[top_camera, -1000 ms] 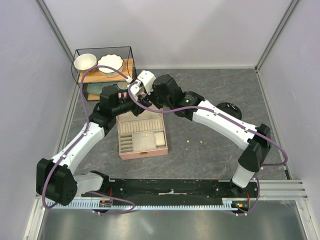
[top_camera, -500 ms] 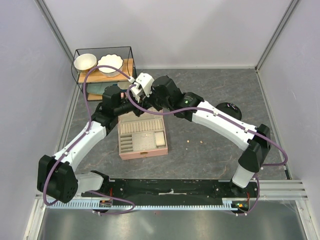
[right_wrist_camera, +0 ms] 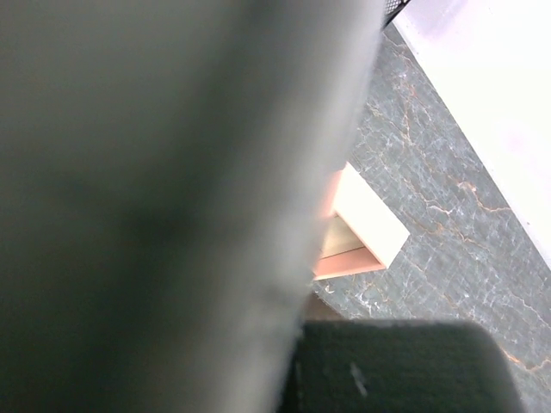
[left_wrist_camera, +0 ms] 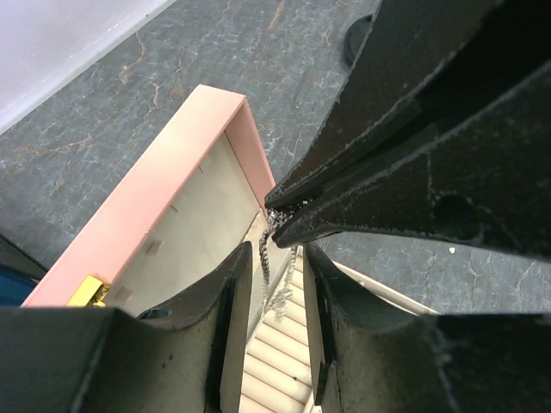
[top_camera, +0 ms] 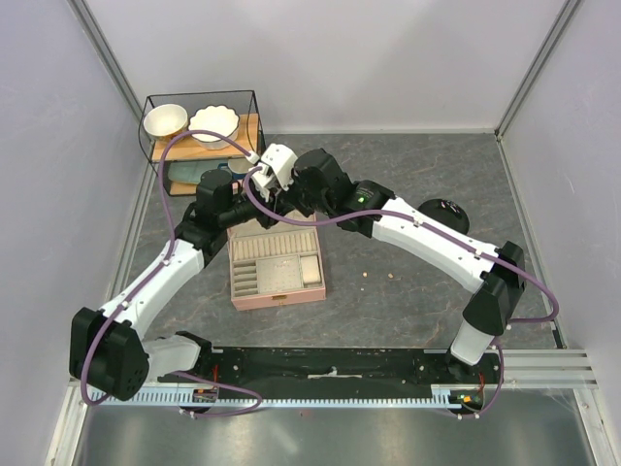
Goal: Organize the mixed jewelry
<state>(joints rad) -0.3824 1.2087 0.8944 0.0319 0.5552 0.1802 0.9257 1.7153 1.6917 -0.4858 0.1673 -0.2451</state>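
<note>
Both arms are leaning in over the far left part of the table and their wrists meet just past the far edge of the pink box (top_camera: 281, 299). The left arm (top_camera: 165, 262) runs up along the left side. The right arm (top_camera: 427, 233) stretches across from the near right, elbow high.

From the left wrist cam you can see the right gripper (left_wrist_camera: 274, 215) pinched tight on the top end of the silvery chain (left_wrist_camera: 265, 262). The chain dangles straight down between the left gripper (left_wrist_camera: 278, 258) fingers, which stand apart and aren't clamping it. All this is right over the open box, next to its raised pink lid (left_wrist_camera: 172, 181).

A couple of tiny pale beads (top_camera: 364, 282) sit on the bare grey table to the right of the box, with plenty of free space there. It's tighter at the far left, where the wire shelf (top_camera: 199, 136) stands close behind the wrists. The right wrist cam is mostly blocked by a blur.
</note>
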